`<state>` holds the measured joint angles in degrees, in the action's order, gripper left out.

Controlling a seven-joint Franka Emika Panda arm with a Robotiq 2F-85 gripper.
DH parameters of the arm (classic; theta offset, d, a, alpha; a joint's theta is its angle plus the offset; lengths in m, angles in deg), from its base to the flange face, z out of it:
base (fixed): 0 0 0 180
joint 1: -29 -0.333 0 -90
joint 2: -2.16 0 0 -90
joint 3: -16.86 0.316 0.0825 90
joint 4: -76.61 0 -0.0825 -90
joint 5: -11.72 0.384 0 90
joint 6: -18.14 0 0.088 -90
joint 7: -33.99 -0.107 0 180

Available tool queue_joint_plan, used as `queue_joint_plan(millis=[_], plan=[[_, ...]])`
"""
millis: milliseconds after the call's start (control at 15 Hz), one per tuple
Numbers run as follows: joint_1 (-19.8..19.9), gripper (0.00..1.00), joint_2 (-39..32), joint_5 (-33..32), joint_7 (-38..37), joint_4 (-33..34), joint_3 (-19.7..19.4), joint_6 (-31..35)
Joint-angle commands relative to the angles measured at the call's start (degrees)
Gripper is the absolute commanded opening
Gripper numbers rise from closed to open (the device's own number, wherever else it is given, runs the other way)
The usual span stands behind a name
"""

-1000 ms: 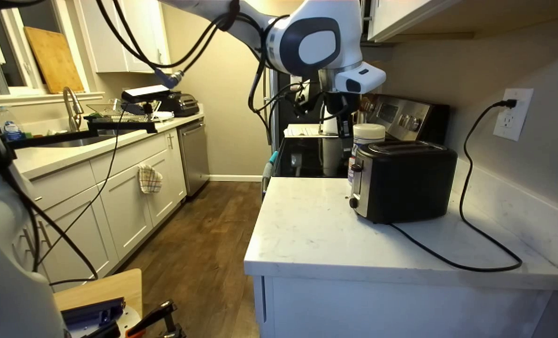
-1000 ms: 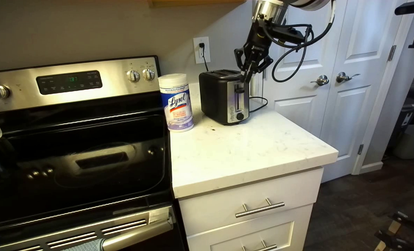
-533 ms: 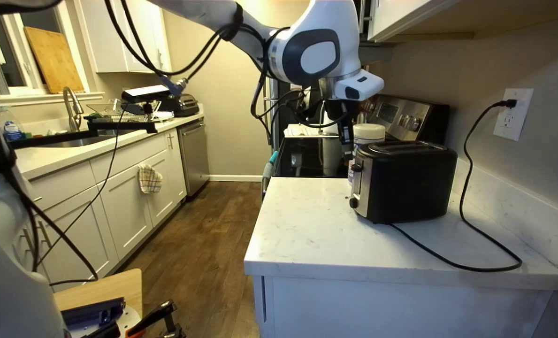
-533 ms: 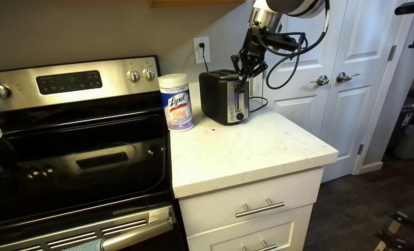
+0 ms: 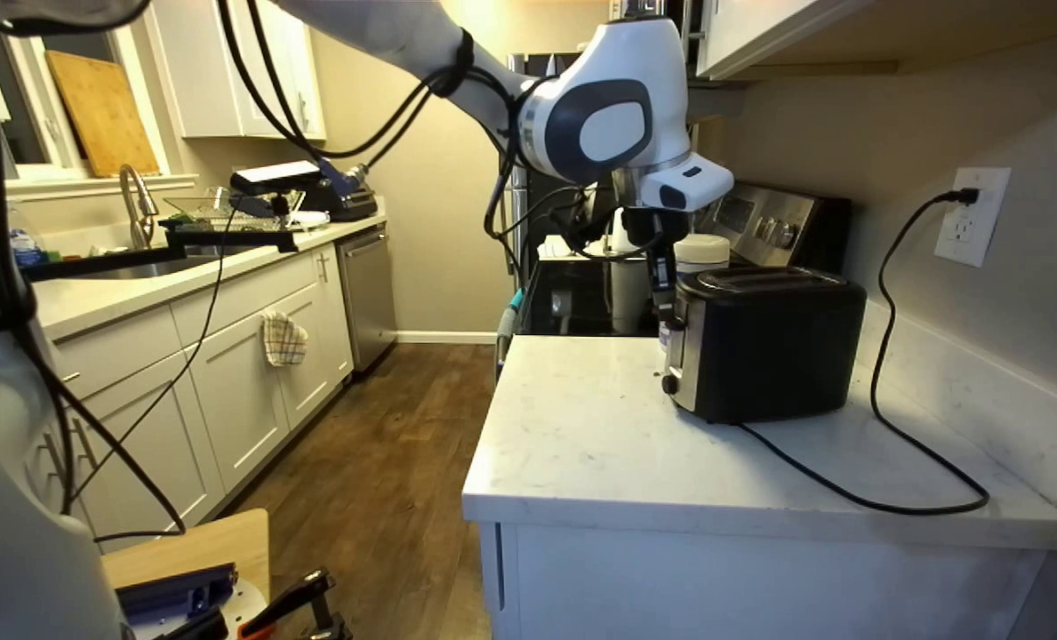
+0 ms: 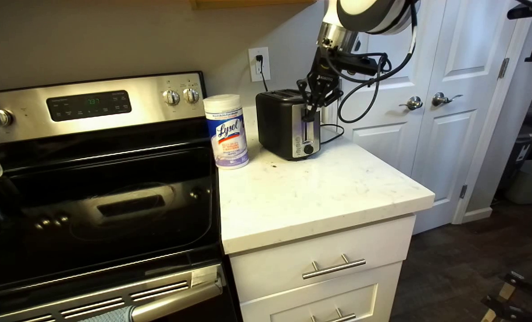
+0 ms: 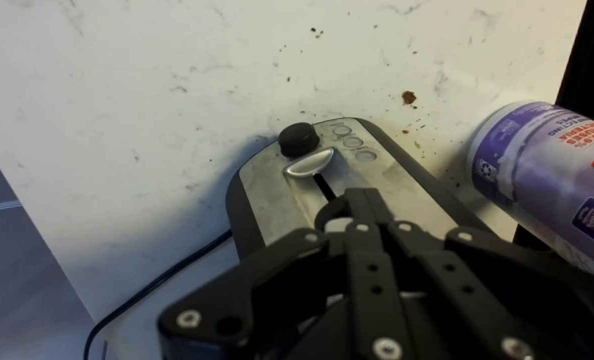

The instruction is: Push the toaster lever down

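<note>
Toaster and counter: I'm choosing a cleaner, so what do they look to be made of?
Toaster: smooth, even black shell, perhaps plastic or painted metal; its front panel looks like metal, probably steel, from its silvery satin sheen. Counter: white, smooth, lightly glossy, with thin grey veining, so probably quartz or another stone, though laminate could look alike.

One toaster [image 6: 280,125] — one Lysol canister [image 6: 227,132]

— See any lettering?
— Reads "Lysol" on the tub [image 6: 228,134]; in the wrist view, shows "99.9%", "BACTERIA" and a recycling sign [image 7: 487,170].
— On the stove display [image 6: 89,106]?
— Glows green, 7:37.
— On the housing [image 6: 324,77] above the jaws?
— Says "ROBOTIQ", faintly.
</note>
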<state>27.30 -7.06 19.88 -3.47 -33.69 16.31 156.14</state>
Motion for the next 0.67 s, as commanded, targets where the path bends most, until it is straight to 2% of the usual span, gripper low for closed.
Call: queue_joint_plan(millis=[0, 600], plan=[[-0.5, 0.00, -0.8, -2.2, -3.1, 0.4, -1.1, 0.9], [-0.6, 0.00, -2.4, -0.9, -3.4, -0.8, -1.1, 2.8]])
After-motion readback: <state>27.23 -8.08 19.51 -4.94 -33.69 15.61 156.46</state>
